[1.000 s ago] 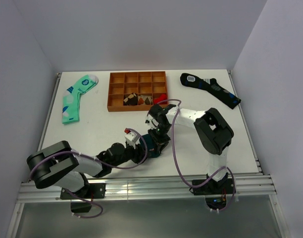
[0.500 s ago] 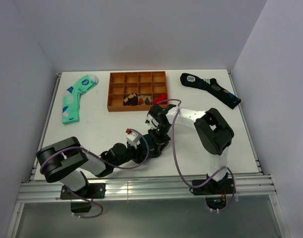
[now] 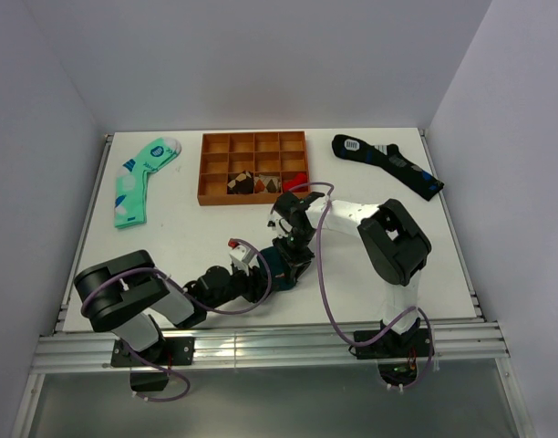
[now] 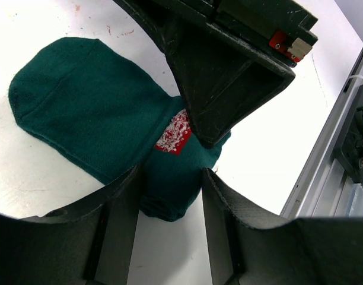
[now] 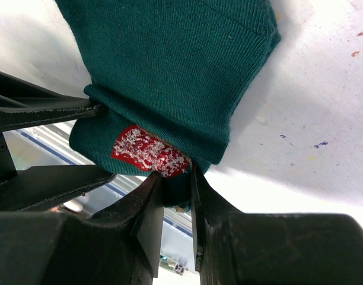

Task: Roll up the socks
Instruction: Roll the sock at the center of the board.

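Here lie one bundle of socks [image 4: 86, 107], one mint sock [image 3: 138, 178], one black sock [image 3: 388, 164].

The socks [image 4: 92, 107] are matt dark teal knit cloth, finely ribbed and a little fuzzy, with a red patch [image 4: 174, 132] of rougher, white-flecked weave. Either side of the socks, the fingers [image 4: 119, 225] of the left gripper [image 4: 169, 173] are matt black plastic, grainy and scuffed. Under the socks the table [image 4: 258, 154] is smooth white, faintly stained, and the rail [image 4: 324, 148] beyond the socks looks like brushed metal, perhaps aluminium.
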Controlling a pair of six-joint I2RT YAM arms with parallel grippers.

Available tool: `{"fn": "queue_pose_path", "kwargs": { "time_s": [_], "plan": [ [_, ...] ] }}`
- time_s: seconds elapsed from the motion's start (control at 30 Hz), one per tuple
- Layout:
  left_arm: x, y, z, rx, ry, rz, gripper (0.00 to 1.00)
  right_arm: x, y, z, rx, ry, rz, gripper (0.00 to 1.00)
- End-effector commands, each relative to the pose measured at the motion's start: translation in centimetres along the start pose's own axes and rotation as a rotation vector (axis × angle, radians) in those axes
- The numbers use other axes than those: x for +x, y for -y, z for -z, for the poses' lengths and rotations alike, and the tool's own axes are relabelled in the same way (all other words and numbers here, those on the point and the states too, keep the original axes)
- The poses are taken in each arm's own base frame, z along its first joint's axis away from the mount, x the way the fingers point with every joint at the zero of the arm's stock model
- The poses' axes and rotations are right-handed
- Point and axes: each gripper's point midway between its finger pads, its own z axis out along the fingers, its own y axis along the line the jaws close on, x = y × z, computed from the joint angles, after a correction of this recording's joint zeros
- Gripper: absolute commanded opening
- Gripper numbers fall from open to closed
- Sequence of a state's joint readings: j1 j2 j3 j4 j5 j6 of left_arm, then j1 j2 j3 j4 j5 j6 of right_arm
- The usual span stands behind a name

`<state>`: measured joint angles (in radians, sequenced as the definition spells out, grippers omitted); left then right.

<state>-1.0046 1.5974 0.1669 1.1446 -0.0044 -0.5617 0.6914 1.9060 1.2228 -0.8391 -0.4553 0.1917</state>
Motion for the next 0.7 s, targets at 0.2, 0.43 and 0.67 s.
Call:
{"fn": "queue_pose_path", "kwargs": {
  "time_s": [0.2, 0.43, 0.67],
  "plan": [
    [0.7, -1.2, 0.2, -0.05, -0.012, -0.001, 0.5, 0.2, 1.7, 0.2, 0.097, 0.014, 0.017, 0.14],
    [1.6, -1.8, -0.4, -0.083, -0.051, 0.003, 0.49, 0.1, 1.6, 0.4, 0.095, 0.024, 0.021, 0.14],
    [2.2, -2.1, -0.5, -0.099, -0.075, 0.022, 0.21, 0.1, 1.4, 0.2, 0.077, 0.045, 0.021, 0.15]
  ]
}}
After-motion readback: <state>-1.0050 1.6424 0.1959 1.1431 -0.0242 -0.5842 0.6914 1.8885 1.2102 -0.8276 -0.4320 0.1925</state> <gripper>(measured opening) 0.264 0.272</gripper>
